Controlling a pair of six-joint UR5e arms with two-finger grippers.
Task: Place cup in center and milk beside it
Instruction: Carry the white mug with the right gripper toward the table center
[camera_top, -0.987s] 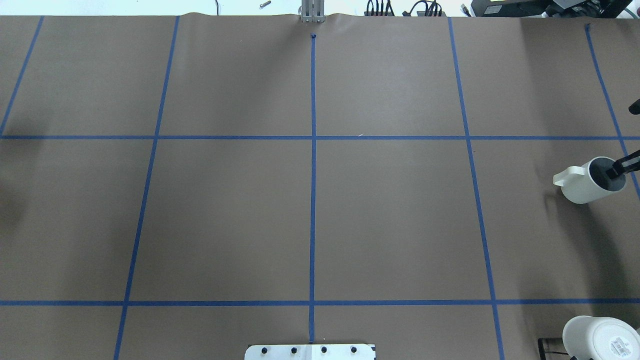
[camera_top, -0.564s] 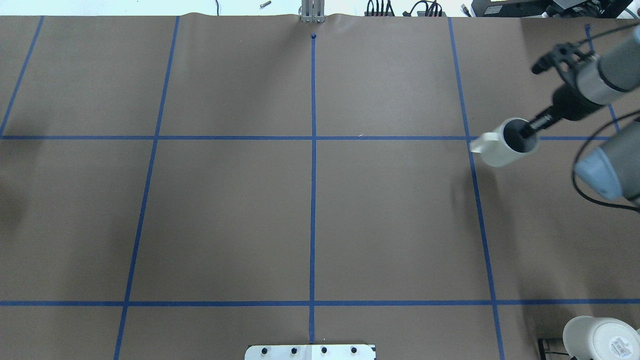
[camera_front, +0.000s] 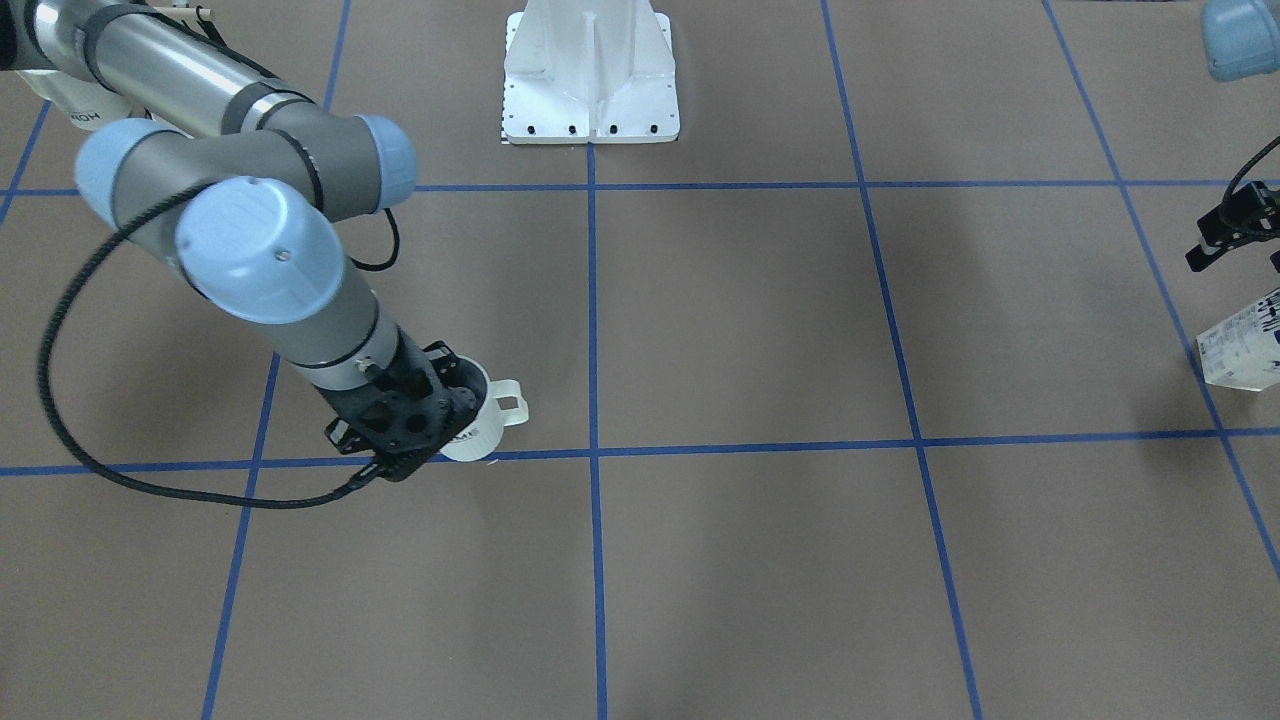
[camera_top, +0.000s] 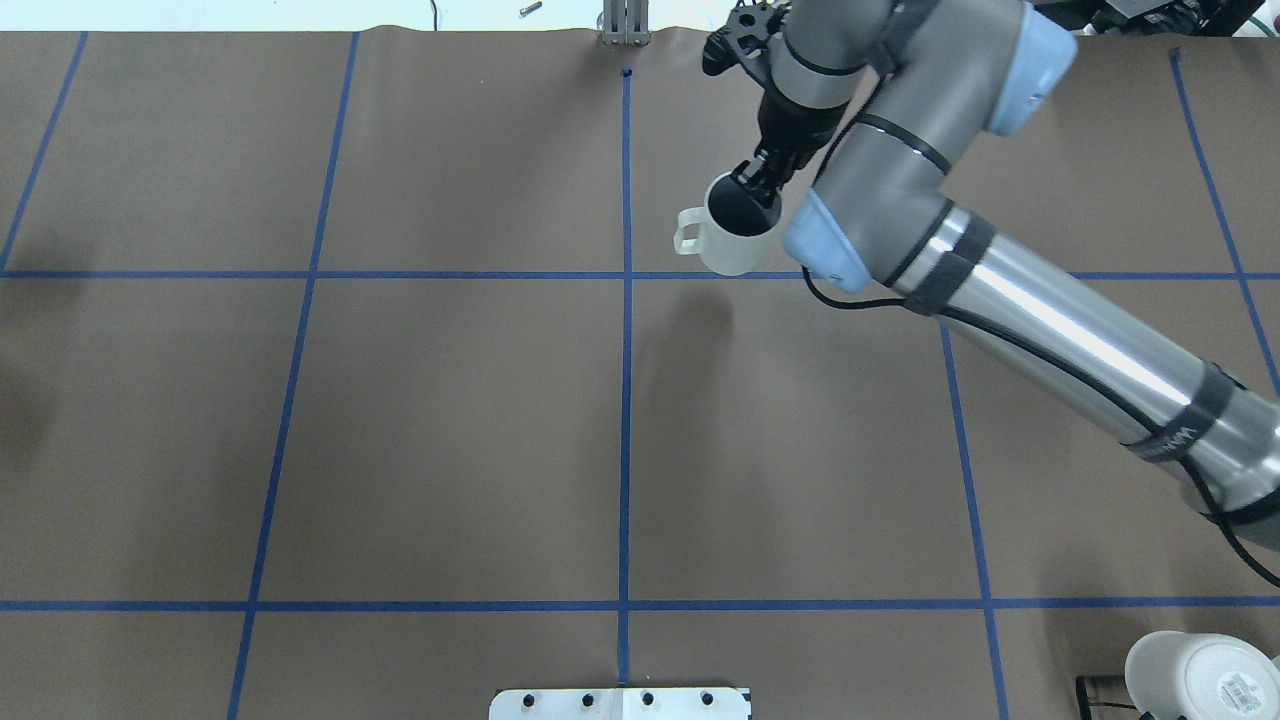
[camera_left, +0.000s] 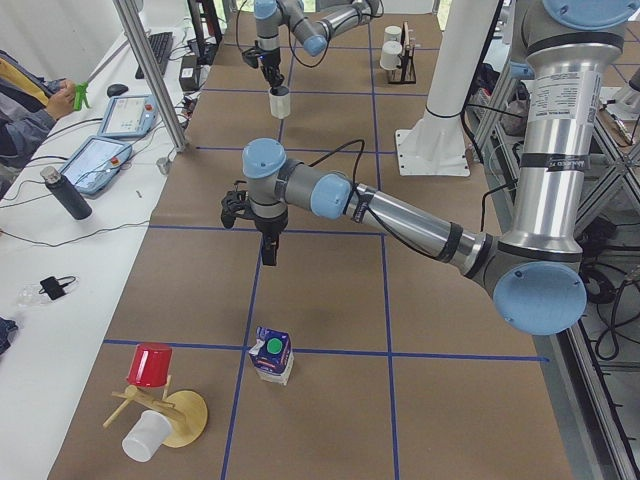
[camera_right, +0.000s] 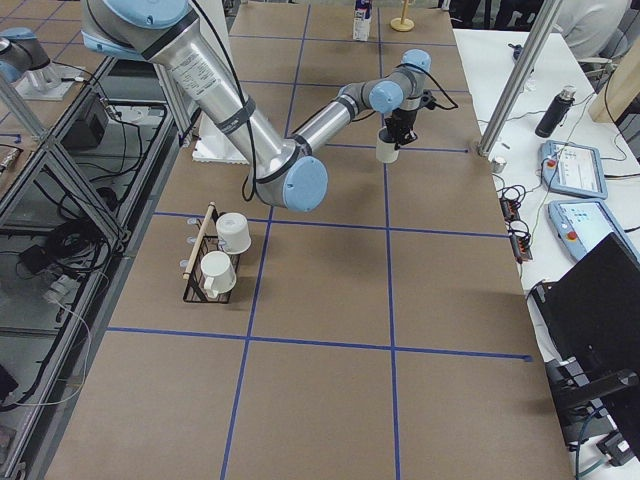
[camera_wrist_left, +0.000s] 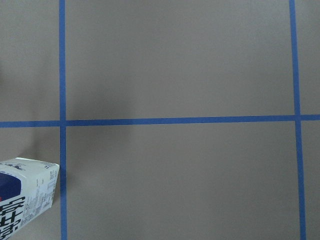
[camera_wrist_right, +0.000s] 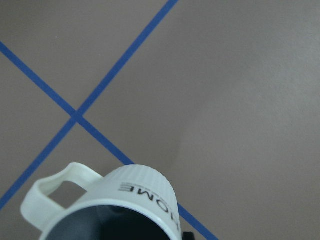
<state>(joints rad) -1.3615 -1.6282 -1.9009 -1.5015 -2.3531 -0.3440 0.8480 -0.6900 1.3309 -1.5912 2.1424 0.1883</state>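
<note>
My right gripper (camera_top: 752, 182) is shut on the rim of the cup (camera_top: 735, 238), a white mug with a dark inside, one finger inside it. The cup hangs tilted above the surface, handle to the left, just right of the center tape crossing (camera_top: 627, 275). The front view shows the cup (camera_front: 487, 425) left of that crossing (camera_front: 593, 453). The right wrist view shows the cup (camera_wrist_right: 135, 200) with the crossing (camera_wrist_right: 75, 116) higher in the picture. The milk carton (camera_left: 272, 355) stands at the table's left end, at the right edge in the front view (camera_front: 1245, 350). My left gripper (camera_left: 268, 250) hovers beyond it; it is open.
A black wire rack with two other white mugs (camera_right: 215, 255) stands at the near right; one mug shows in the overhead view (camera_top: 1200, 675). A wooden stand with a red cup (camera_left: 155, 395) sits beside the milk. The robot's white base plate (camera_front: 590, 75) is at the middle of the near edge.
My right arm has carried the cup from the far right edge leftward and farther across the table, to just right of the middle tape line. The cup stays held by its rim.
</note>
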